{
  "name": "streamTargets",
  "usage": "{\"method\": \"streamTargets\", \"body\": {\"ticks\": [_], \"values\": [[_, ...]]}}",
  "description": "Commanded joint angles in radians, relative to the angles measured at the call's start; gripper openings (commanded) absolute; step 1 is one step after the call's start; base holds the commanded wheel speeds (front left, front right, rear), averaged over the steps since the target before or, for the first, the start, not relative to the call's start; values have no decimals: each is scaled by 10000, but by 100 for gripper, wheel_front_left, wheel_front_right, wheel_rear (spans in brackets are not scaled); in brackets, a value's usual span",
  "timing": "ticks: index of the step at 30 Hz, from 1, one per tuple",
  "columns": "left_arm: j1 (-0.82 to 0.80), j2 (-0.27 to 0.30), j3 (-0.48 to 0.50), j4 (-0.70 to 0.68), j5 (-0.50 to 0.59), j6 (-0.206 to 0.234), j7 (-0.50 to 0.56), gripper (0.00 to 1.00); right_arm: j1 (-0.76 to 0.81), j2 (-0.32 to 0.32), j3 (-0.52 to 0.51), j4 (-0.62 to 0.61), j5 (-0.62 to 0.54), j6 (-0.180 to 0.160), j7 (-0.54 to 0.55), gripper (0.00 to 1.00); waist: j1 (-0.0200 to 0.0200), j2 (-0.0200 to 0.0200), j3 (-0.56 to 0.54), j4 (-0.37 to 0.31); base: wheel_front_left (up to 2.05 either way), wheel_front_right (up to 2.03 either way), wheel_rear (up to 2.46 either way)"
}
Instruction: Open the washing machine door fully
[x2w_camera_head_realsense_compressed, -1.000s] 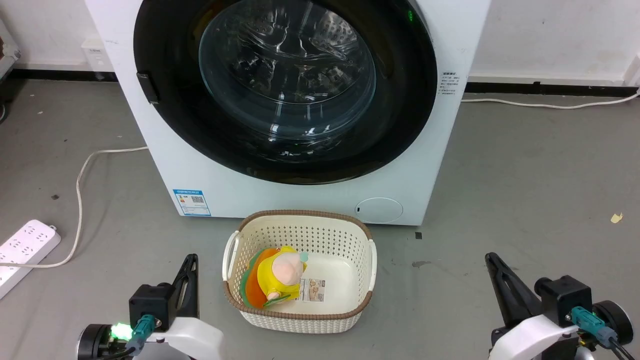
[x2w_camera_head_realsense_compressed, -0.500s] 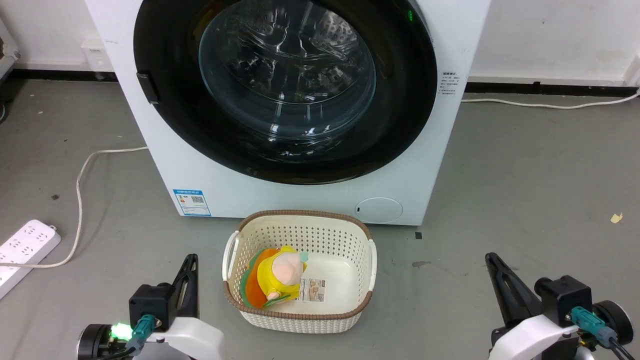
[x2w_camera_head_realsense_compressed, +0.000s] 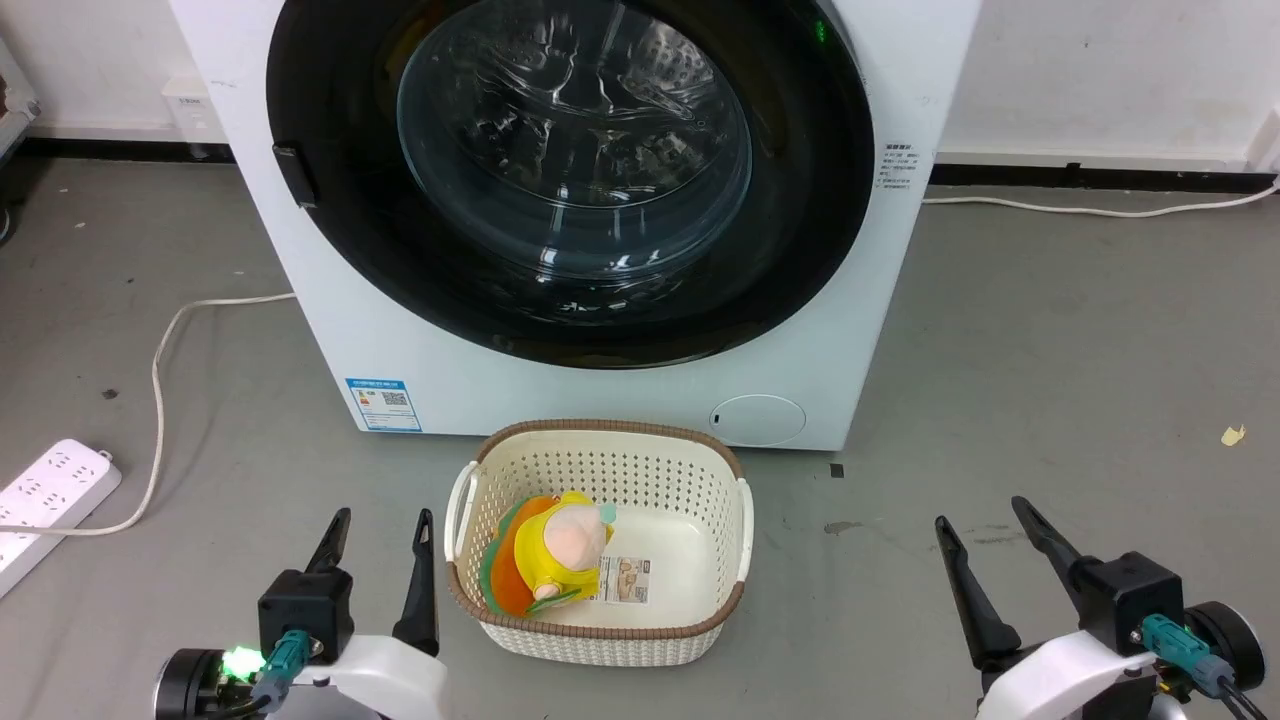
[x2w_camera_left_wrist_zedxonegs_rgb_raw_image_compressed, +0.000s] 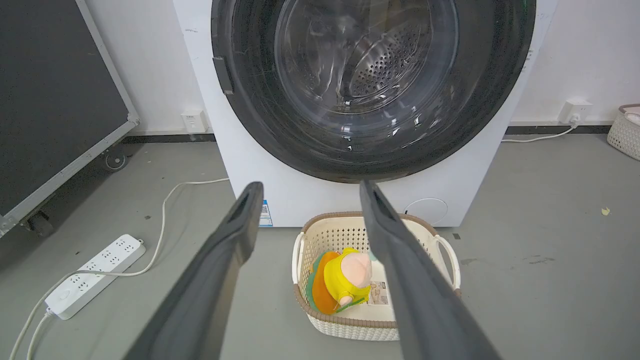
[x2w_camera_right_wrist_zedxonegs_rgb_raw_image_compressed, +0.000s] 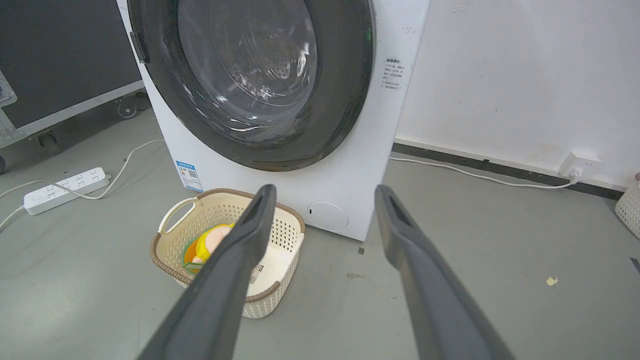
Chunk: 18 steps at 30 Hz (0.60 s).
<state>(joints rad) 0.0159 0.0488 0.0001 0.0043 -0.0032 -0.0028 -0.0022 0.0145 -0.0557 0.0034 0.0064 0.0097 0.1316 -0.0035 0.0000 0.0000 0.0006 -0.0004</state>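
The washing machine door (x2w_camera_head_realsense_compressed: 570, 175) is a big glossy black disc with a clear glass bowl centre, lying flat against the white machine front, with a small dark handle (x2w_camera_head_realsense_compressed: 296, 175) on its left rim. It also appears in the left wrist view (x2w_camera_left_wrist_zedxonegs_rgb_raw_image_compressed: 372, 85) and the right wrist view (x2w_camera_right_wrist_zedxonegs_rgb_raw_image_compressed: 250, 80). My left gripper (x2w_camera_head_realsense_compressed: 381, 525) is open low at the left, near the floor and well short of the door. My right gripper (x2w_camera_head_realsense_compressed: 985, 515) is open low at the right, holding nothing.
A cream perforated basket (x2w_camera_head_realsense_compressed: 735, 560) with a yellow and orange soft toy (x2w_camera_head_realsense_compressed: 555, 555) stands on the floor between my grippers, just before the machine. A white power strip (x2w_camera_head_realsense_compressed: 50, 495) and its cable (x2w_camera_head_realsense_compressed: 165, 350) lie left. A small round white flap (x2w_camera_head_realsense_compressed: 758, 420) sits low on the machine.
Both grippers have gone from shut to open, their fingers now spread apart. The door, the basket and the camera have not moved.
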Motion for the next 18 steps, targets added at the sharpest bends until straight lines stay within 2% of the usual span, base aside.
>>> {"method": "streamTargets", "body": {"ticks": [1,18], "values": [[-4,1,-15,12,-14,20,-100,100,-30,3,-8,22,55,0,-90,100,0,0,3,-1,0,0,0],[-105,3,-170,1,-46,81,-455,100,-229,10,-20,35,199,-2,-445,100,0,0,284,87,0,0,0]]}}
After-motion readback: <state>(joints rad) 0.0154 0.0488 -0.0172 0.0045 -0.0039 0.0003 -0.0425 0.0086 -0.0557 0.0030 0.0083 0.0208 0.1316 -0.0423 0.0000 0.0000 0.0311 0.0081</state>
